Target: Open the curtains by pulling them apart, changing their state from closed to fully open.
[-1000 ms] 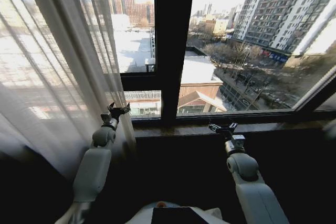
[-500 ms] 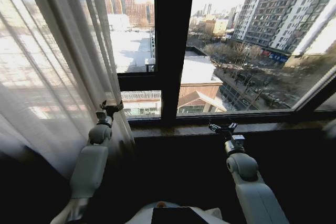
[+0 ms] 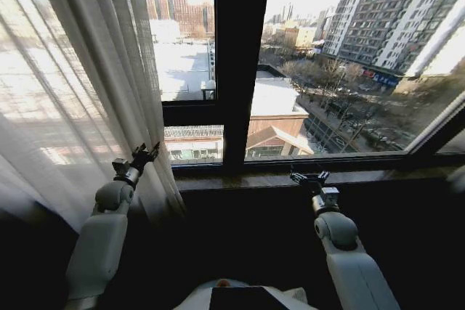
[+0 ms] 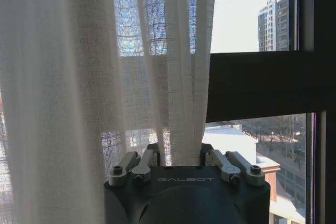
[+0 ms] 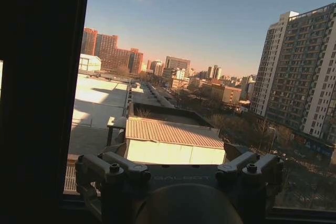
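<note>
Between my left fingers (image 4: 212, 157) a fold of the sheer white curtain (image 4: 105, 77) is bunched, and in the left wrist view the fabric drops straight down into my left gripper (image 4: 179, 156), which is pinching it. From the head view that left gripper (image 3: 143, 155) sits at the curtain's inner edge, low down near the dark windowsill (image 3: 240, 177), with my left arm (image 3: 98, 241) rising beneath it. The curtain (image 3: 65, 85) hangs in many vertical pleats across the left part of the window, gathered toward the left edge, its lower hem trailing down beside my arm. Right of it the glass is bare, split by the thick dark window frame bar (image 3: 238, 56), and the city buildings (image 3: 392, 12) show beyond.

My right fingers (image 5: 118, 169) are spread apart with nothing between them; in the right wrist view the right gripper (image 5: 178, 174) points out at the rooftops and towers. In the head view the right gripper (image 3: 309, 178) hovers just over the windowsill, right of the frame bar and well apart from the curtain, my right arm (image 3: 349, 266) stretching toward it from the lower right.
</note>
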Available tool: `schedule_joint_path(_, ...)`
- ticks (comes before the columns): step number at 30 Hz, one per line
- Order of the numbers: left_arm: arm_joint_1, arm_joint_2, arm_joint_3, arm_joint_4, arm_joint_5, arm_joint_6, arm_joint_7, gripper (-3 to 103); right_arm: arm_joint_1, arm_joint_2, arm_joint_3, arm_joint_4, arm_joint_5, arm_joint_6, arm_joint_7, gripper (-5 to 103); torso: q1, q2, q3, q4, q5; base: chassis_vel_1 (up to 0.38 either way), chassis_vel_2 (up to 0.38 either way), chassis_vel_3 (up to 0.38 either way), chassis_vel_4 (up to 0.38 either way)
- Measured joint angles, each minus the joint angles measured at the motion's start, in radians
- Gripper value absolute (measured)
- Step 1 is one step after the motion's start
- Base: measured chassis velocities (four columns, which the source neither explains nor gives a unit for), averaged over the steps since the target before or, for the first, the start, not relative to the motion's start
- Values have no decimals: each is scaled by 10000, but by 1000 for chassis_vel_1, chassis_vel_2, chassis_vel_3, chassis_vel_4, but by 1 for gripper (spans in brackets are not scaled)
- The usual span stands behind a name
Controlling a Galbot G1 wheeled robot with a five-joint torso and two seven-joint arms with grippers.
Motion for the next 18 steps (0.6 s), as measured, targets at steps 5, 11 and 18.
schedule_joint_path(5, 132, 6, -25, -138, -114, 1, 87, 19, 1, 30, -41, 64, -1, -1, 0, 100, 0, 0, 0, 0, -1, 0, 0, 0, 0)
schedule_joint_path(11, 138, 27, -30, -159, -160, 18, 110, 2, -48, 9, -7, 88, 0, 1, 0, 100, 0, 1, 0, -1, 0, 0, 0, 0, 0)
schedule_joint_path(18, 219, -38, -29, -208, -157, 29, 106, 0, -63, -22, 4, 205, 29, -14, 5, 100, 0, 0, 0, -1, 0, 0, 0, 0, 0)
